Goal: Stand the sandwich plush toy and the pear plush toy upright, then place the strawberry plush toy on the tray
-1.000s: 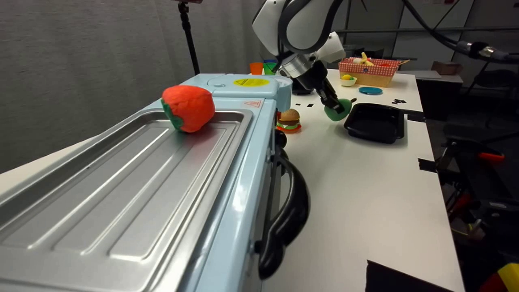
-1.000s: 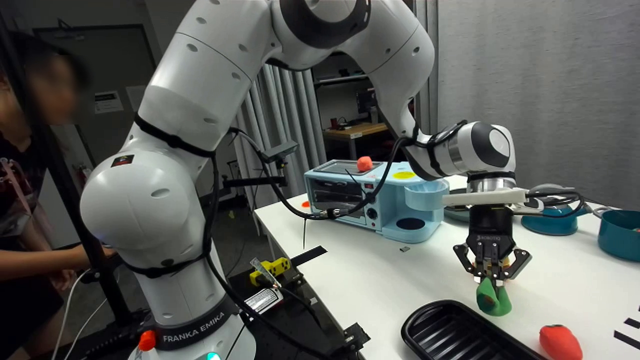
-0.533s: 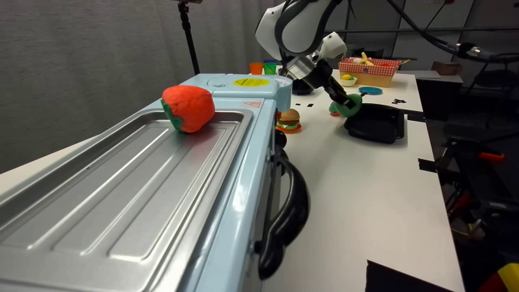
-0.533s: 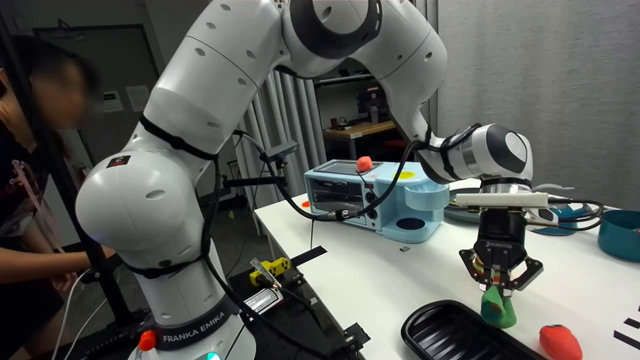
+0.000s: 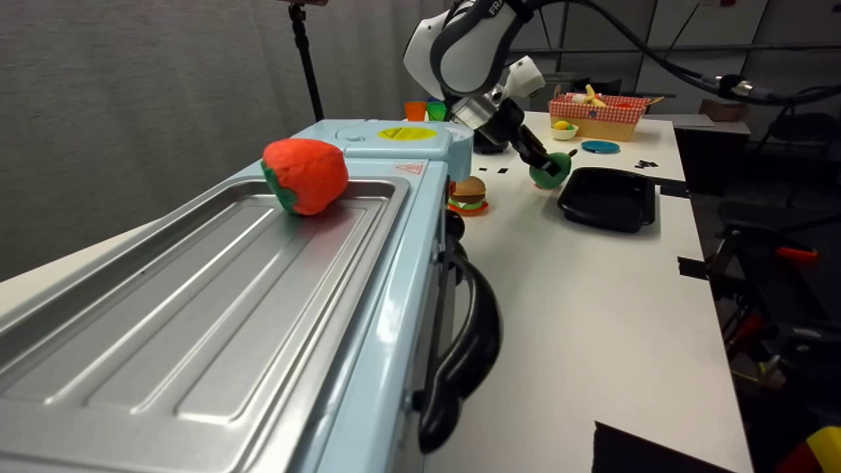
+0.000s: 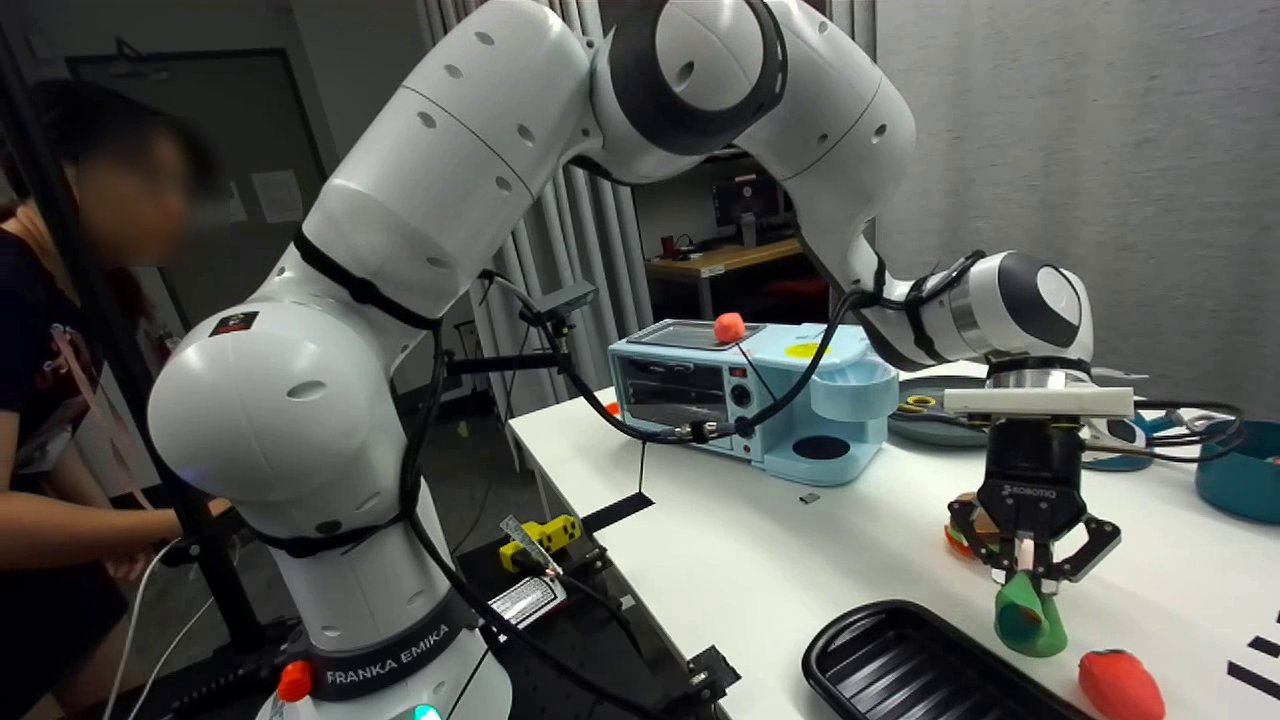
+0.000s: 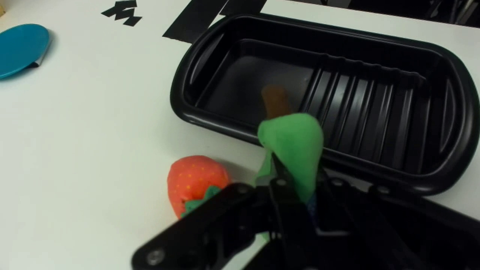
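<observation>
The black two-finger gripper (image 6: 1030,578) pinches the bright green plush pear (image 6: 1032,630) beside the black ribbed rectangular tray (image 7: 221,125). The pear's long axis tilts, brown stem (image 7: 276,100) toward the tray, and presumably requires righting.

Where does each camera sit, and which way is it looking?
In an exterior view, it sits above the silver pan on the blue oven, looking along the table; the robot arm shows beyond.
In an exterior view, it sits near the arm's base, facing the oven's front; most of the arm shows, down to the end effector, and part of a person.
Wrist view: it sits on the arm, looking down at the strawberry and black tray; of the arm, only the end effector shows.
All three share the pear and tray.
</observation>
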`<state>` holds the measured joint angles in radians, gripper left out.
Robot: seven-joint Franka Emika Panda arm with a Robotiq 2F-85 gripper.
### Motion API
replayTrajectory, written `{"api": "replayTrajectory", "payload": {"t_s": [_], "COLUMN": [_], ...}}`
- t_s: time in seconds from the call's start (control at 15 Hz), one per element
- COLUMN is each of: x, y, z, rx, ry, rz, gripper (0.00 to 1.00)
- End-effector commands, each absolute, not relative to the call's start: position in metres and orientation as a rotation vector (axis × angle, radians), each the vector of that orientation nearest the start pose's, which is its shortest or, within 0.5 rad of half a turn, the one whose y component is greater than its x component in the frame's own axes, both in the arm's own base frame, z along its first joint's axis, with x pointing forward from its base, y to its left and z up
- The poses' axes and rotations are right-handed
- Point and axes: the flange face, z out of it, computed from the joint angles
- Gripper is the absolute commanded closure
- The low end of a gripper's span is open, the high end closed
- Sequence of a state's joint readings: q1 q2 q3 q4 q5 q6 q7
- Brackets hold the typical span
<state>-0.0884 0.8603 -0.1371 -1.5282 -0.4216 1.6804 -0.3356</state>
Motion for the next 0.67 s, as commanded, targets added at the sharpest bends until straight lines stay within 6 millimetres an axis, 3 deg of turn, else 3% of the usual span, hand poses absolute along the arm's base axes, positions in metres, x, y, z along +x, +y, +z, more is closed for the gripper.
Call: {"api": "replayTrajectory", "payload": {"t_s": [0.0,0.6], "x": [0.614,0.61], "y": [-0.171,-0.165], "z": [0.12,0.095], "rx": [-3.025,-2.856], "ry": [-0.531,-0.572], "rz": [1.401,1.605], "gripper": [0.96,0.96]}}
